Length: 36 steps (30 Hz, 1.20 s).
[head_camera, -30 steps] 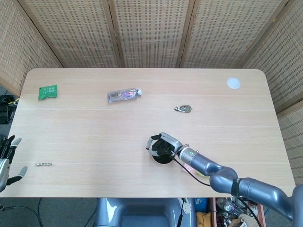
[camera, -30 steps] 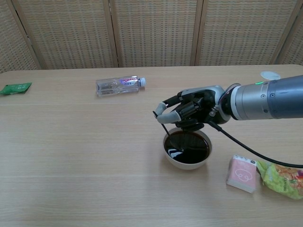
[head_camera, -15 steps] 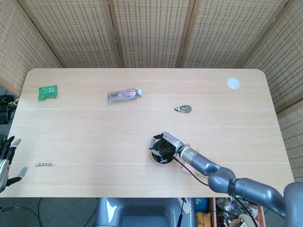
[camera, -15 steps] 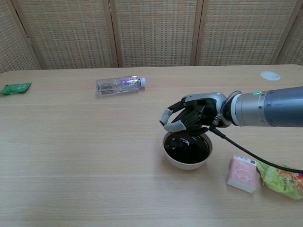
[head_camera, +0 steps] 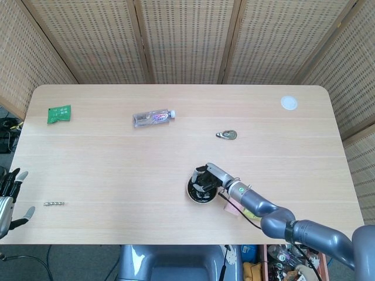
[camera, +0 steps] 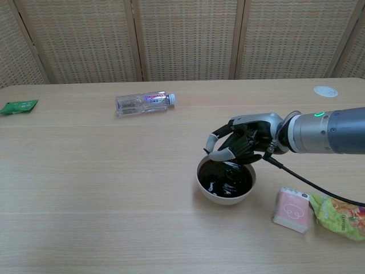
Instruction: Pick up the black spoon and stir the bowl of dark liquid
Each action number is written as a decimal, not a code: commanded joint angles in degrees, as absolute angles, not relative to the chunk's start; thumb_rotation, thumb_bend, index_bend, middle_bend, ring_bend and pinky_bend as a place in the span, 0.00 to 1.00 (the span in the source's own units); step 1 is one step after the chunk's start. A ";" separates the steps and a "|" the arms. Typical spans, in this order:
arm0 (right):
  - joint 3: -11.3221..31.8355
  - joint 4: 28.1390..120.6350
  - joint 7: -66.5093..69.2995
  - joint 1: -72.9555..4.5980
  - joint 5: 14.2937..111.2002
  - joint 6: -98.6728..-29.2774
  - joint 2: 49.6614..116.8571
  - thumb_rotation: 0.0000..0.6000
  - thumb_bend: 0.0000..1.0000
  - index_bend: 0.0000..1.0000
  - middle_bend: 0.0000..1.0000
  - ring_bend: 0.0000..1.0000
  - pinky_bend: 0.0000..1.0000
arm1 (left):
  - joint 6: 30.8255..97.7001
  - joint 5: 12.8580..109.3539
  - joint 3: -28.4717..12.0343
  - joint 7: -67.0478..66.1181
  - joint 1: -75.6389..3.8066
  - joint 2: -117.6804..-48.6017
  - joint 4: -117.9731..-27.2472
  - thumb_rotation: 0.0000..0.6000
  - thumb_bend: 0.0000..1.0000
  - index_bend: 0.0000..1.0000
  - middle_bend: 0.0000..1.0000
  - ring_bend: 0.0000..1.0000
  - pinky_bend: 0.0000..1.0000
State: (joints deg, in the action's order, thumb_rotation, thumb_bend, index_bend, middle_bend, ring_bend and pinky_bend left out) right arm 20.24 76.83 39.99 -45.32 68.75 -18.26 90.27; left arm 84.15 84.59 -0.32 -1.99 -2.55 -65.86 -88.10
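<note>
Since a second ago your right hand (camera: 242, 145) is shifting rightward over the bowl (camera: 226, 181), from the left rim toward the far right rim, and sinking lower over the dark liquid (camera: 226, 178); the spoon handle that was showing beside the fingers is now hidden.

Working left to right: your left hand (head_camera: 8, 199) is idling off the near left edge of the bench (head_camera: 117, 164), fingers spread and holding nothing. The green packet (camera: 19, 106) and the plastic bottle (camera: 144, 102) are lying well apart from the action. At the bowl, your right hand is curling over the far rim, fingers closed as if around the black spoon (camera: 230, 164), though the spoon itself is barely separable from the dark liquid and the dark fingers here, so I am judging the grip rather than seeing it outright. The pink box (camera: 291, 209) and the snack bag (camera: 342, 215) are sitting just right of the bowl.

The pickup looks done and the stirring is under way; ripples are glinting on the surface. What is left is more stirring.

The spoon's long axis and heading I cannot tell now; presumably it is slanting down from your fingers into the liquid.
</note>
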 commanded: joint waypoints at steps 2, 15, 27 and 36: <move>19.74 78.18 39.90 -44.65 68.79 -18.59 89.02 1.00 0.68 0.66 0.94 0.96 1.00 | 84.08 84.72 -0.35 -1.94 -2.66 -65.91 -88.10 1.00 0.32 0.00 0.00 0.00 0.00; 18.94 80.19 39.99 -44.63 69.08 -19.72 89.43 1.00 0.68 0.66 0.94 0.96 1.00 | 84.29 84.76 -0.24 -1.51 -2.37 -65.94 -87.79 1.00 0.32 0.00 0.00 0.00 0.00; 19.04 76.56 38.84 -46.65 68.08 -19.51 90.64 1.00 0.68 0.66 0.94 0.96 1.00 | 84.15 84.43 -0.13 -1.20 -2.09 -66.04 -87.38 1.00 0.32 0.00 0.00 0.00 0.00; 18.36 74.70 37.56 -46.52 66.88 -20.36 90.08 1.00 0.69 0.66 0.94 0.96 1.00 | 84.00 84.45 -0.21 -1.50 -2.18 -66.02 -87.70 1.00 0.32 0.00 0.00 0.00 0.00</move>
